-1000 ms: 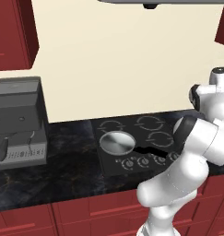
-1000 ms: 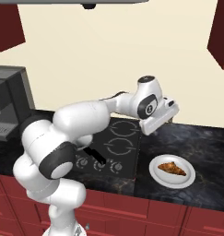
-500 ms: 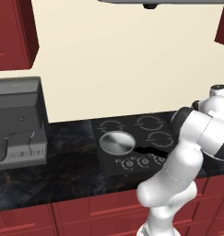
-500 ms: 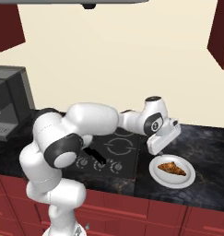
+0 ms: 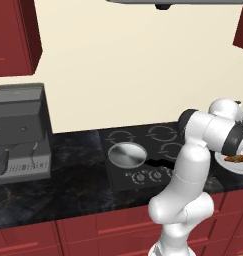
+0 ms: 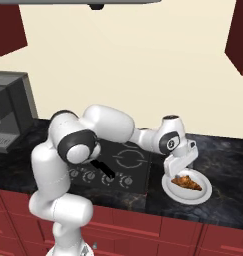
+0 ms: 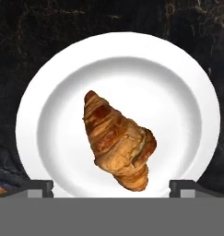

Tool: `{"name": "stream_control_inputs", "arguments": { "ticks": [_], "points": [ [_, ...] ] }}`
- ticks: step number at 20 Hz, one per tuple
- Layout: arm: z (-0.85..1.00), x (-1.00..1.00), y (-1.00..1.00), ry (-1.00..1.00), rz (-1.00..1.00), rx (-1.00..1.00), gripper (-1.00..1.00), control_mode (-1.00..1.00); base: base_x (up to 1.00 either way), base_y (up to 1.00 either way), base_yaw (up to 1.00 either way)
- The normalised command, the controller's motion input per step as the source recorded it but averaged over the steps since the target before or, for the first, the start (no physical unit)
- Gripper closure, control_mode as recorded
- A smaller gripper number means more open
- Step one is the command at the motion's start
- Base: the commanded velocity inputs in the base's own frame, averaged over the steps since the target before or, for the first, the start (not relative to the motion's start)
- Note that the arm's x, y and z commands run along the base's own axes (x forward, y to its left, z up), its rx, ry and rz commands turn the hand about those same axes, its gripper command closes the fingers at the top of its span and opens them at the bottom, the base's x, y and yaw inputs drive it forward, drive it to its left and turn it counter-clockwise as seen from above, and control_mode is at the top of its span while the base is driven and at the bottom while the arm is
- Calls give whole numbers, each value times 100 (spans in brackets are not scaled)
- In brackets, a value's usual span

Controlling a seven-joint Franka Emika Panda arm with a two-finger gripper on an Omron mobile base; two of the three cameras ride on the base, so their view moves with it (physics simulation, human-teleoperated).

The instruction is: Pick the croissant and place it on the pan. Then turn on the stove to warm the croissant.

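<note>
From the left, the pan (image 5: 126, 154) sits on the stove (image 5: 143, 152). From the right, the end effector (image 6: 180, 169) hovers just above the croissant (image 6: 187, 183) on its plate (image 6: 203, 194). Hand view: fingers (image 7: 38, 186) spread apart, croissant (image 7: 119, 140) between them.

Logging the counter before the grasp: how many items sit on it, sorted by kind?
Golden-brown croissant: 1
Round white plate: 1
Round silver-grey pan: 1
Grey boxy coffee machine: 1
Black cooktop stove: 1
Total: 5
</note>
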Motion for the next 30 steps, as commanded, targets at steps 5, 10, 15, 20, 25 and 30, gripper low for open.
{"name": "stream_control_inputs", "arguments": {
  "ticks": [5, 10, 15, 20, 25, 30],
  "points": [
    [-27, 0, 0, 0, 0, 9, -100, -100, 0, 0, 0],
    [-8, 0, 0, 0, 0, 0, -100, -100, 0, 0, 0],
    [-9, 0, 0, 0, 0, 0, -100, -100, 0, 0, 0],
    [-11, 0, 0, 0, 0, 0, -100, -100, 0, 0, 0],
    [-23, 0, 0, 0, 0, 0, -100, -100, 0, 0, 0],
    [-38, 0, -5, 0, 0, 0, -100, -100, 0, 0, 0]
  ]
}}
